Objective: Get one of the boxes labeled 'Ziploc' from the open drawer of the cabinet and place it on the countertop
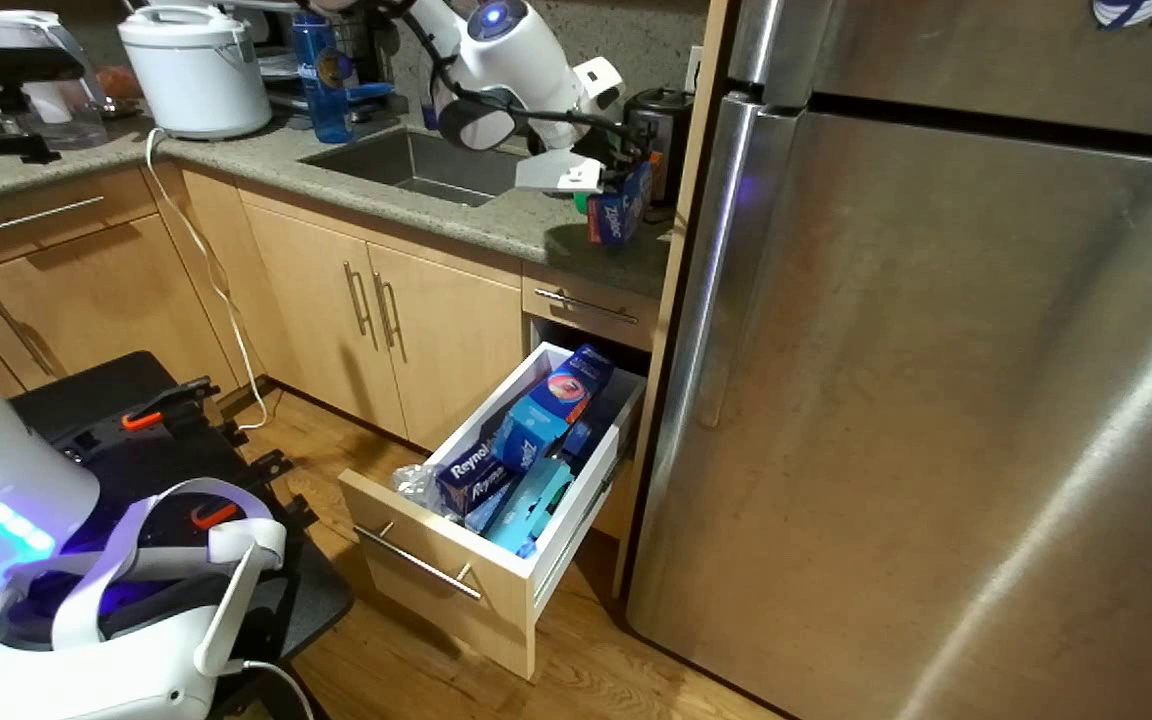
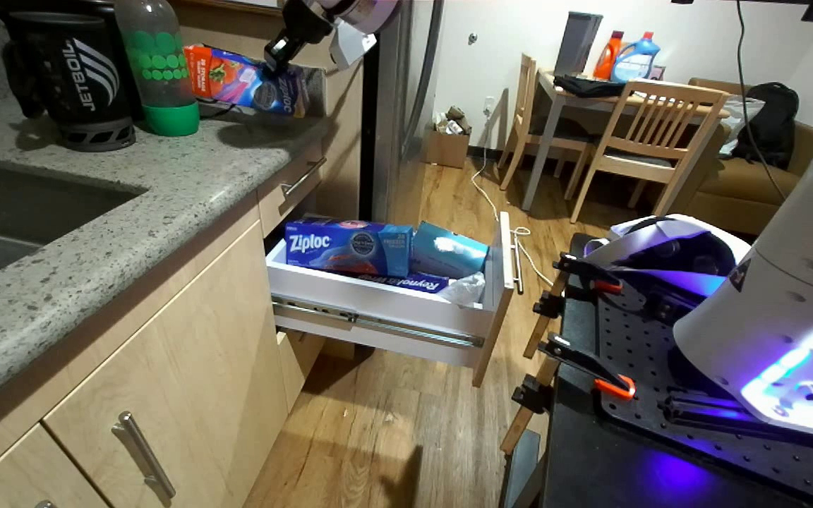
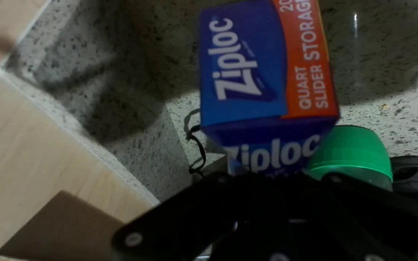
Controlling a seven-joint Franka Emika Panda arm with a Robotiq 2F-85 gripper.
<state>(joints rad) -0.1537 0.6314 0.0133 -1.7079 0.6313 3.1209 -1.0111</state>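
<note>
A dotted bottle [image 2: 158, 74] stands beside a Jetboil [image 2: 71, 74].

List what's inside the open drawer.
The open drawer shows a blue Ziploc box, a Reynolds box, a light-blue box and crumpled clear plastic. Anything beneath them is covered.

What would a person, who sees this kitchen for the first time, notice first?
Probably the claw, holding a Ziploc box over the countertop, catches the eye first. The open drawer below, with another Ziploc box inside, comes next. The large steel refrigerator fills the right side of an exterior view.
</note>
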